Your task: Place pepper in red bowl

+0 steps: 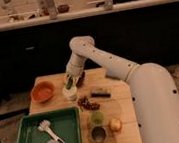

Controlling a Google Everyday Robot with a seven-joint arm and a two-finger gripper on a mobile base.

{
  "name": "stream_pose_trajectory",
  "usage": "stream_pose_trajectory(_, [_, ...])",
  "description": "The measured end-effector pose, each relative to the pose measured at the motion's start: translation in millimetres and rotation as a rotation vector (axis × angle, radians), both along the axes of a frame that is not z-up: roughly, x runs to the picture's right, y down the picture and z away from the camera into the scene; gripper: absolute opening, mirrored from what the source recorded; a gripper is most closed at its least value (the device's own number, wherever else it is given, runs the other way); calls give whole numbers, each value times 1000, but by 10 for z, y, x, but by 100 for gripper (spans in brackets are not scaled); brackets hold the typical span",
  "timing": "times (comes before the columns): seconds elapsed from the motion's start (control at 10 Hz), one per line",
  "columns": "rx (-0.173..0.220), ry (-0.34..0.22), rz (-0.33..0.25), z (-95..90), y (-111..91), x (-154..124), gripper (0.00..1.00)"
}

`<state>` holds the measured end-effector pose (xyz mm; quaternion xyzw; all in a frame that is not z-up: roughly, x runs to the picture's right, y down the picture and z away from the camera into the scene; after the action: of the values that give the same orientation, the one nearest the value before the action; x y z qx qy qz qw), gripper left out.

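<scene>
One slip, and the gripper (70, 80) clamping the pepper (69, 83) may drop it into the white cup (70, 94), right of the red bowl (42, 92).

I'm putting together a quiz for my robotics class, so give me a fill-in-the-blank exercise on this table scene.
1. The gripper, above the white cup, is shut on the dark green ____.
2. In the camera view, the red bowl sits to the ____ of the white cup.
3. The brush lies in the ____ tray.
Missing words: pepper, left, green.

Dark green pepper (69, 82); orange-red bowl (42, 91); green tray (66, 127).
</scene>
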<state>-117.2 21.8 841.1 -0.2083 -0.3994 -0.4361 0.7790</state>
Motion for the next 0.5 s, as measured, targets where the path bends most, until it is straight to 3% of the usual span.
stream_pose_trajectory(0.5, [-16,-32,-16,202,12,-264,0])
